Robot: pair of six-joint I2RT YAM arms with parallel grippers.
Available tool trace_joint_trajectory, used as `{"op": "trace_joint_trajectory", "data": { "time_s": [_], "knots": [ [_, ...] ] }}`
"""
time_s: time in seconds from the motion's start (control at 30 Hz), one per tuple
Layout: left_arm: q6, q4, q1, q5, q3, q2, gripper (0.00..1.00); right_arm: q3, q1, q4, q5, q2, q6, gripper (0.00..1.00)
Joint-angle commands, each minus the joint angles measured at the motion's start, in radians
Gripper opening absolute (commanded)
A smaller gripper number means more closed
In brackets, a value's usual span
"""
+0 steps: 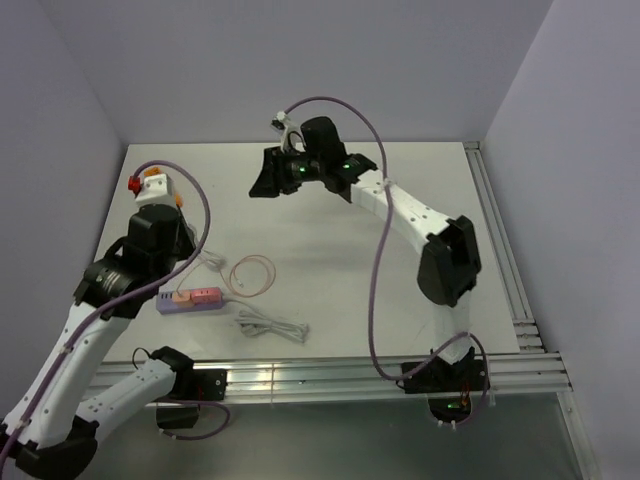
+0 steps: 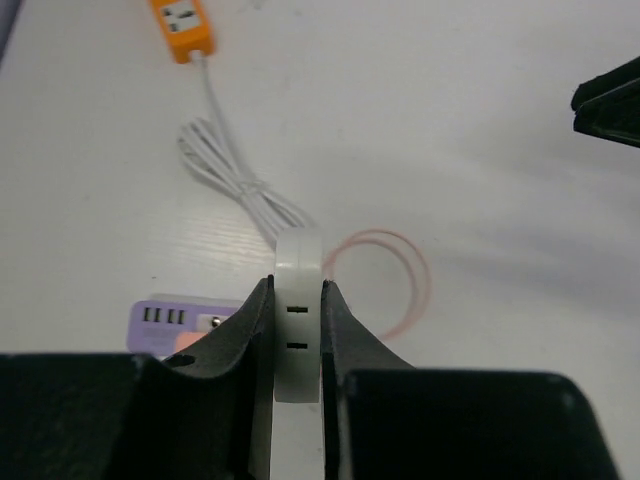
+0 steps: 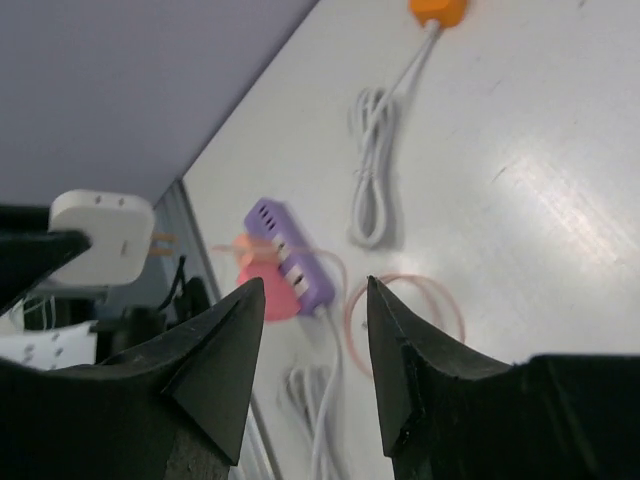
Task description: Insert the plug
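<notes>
Both tools show in the top view. The left tool [image 1: 150,195] is raised over the left side of the white desk [image 1: 320,230]. The right tool [image 1: 272,178] hangs over the far middle, well apart from it. Near the front left lies a long lilac plastic power strip [image 1: 172,301]. The small salmon-pink plastic plug [image 1: 205,294] sits at its right end, touching it; whether its prongs are seated cannot be told. A thin pale-pink cord [image 1: 252,273] lies in a loop just beyond the strip. A bundled white cable [image 1: 272,325] lies just in front of it.

From the left wrist, the left tool's jaws are closed tight on a flat white plastic block [image 2: 297,250]. The block is seen edge-on, with two small slots in its narrow face. Below, the lilac strip is partly hidden behind one finger, with a sliver of salmon-pink beside it. A short orange plastic power strip [image 2: 182,25] lies far off, a white lead [image 2: 225,165] running from it.

From the right wrist, the right tool's jaws stand wide apart with nothing between them. Beyond them the plug rests against the lilac strip. At the left edge the white block is held off the desk, two metal prongs sticking out sideways.
</notes>
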Motion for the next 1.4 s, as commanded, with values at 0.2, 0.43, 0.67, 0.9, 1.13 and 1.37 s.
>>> {"op": "trace_joint_trajectory", "data": {
  "time_s": [0.2,0.43,0.67,0.9,1.13,1.37],
  "knots": [
    [0.042,0.199,0.441,0.069,0.105,0.281,0.00,0.388,0.065,-0.089,0.109,0.362,0.001,0.54],
    [-0.031,0.296,0.569,0.023,0.225,0.502,0.00,0.400,0.063,0.023,-0.020,0.430,0.014,0.58],
    [-0.038,0.384,0.627,0.062,0.345,0.758,0.00,0.454,0.063,0.015,0.011,0.468,0.003,0.59],
    [0.021,0.391,0.663,0.152,0.520,1.036,0.00,0.313,0.040,0.130,-0.032,0.411,0.052,0.59],
    [0.052,0.426,0.686,0.176,0.560,1.128,0.00,0.250,0.011,0.155,0.016,0.414,-0.009,0.59],
    [0.136,0.432,0.709,0.222,0.618,1.160,0.00,0.257,-0.061,0.254,-0.101,0.535,0.046,0.59]
  ]
}}
